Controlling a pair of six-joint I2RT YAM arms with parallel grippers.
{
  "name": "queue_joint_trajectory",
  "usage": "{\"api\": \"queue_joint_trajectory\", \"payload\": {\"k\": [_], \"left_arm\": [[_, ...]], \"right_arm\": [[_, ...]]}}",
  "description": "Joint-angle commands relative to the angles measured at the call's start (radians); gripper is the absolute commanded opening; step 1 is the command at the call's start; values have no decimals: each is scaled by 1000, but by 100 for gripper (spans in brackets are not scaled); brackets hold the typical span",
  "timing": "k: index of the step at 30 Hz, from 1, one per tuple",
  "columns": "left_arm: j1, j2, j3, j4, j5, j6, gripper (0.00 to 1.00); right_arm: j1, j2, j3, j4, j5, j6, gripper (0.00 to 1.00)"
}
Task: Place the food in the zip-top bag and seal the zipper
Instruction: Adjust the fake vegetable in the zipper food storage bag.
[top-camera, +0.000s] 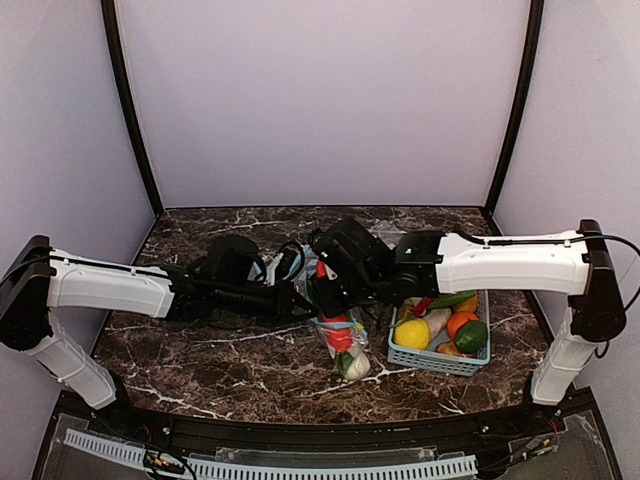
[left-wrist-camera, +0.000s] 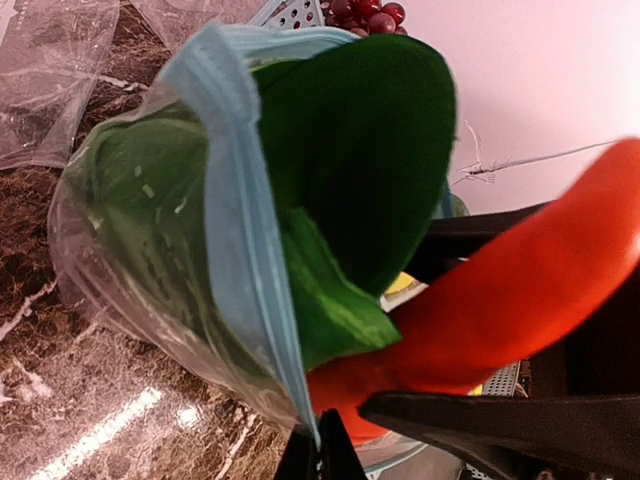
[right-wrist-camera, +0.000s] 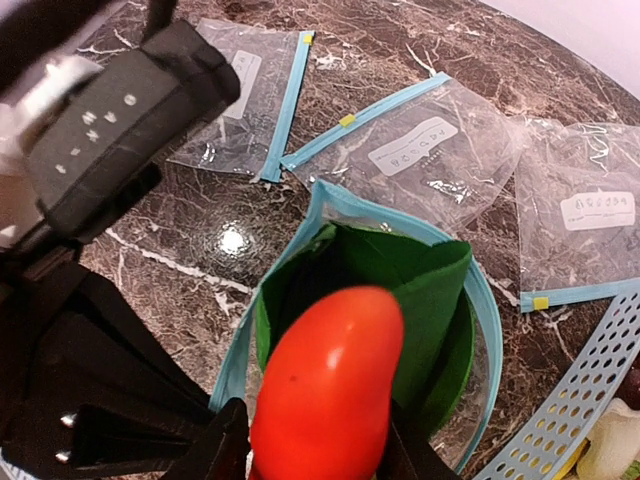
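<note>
Vegetable (right-wrist-camera: 325, 390) points lengthwise into bag (right-wrist-camera: 487, 310).

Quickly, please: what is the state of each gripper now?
Left gripper: closed on the zipper of the zip-top bag.
Right gripper: closed on the red-orange vegetable.

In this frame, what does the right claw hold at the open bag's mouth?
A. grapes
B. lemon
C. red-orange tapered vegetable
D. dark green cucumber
C: the right claw grips the red-orange tapered vegetable, its tip above the green leaves already in the zip-top bag.
</note>
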Motion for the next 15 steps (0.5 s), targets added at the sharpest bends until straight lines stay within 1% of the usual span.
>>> {"api": "queue_joint_trajectory", "payload": {"k": [1, 7, 13, 15], "left_arm": [[-3, 0, 30, -24, 13, 49, 1], [-3, 11, 47, -25, 20, 102, 1], [-2, 26, 66, -45, 34, 178, 1], [-1, 27, 70, -75, 21, 207, 1]], "right_arm": [[-12, 52, 9, -10, 17, 17, 42], [-27, 87, -53, 45, -57, 34, 35], [-65, 49, -184, 231, -297, -19, 27], [-74, 28, -216, 261, -358, -36, 23]]}}
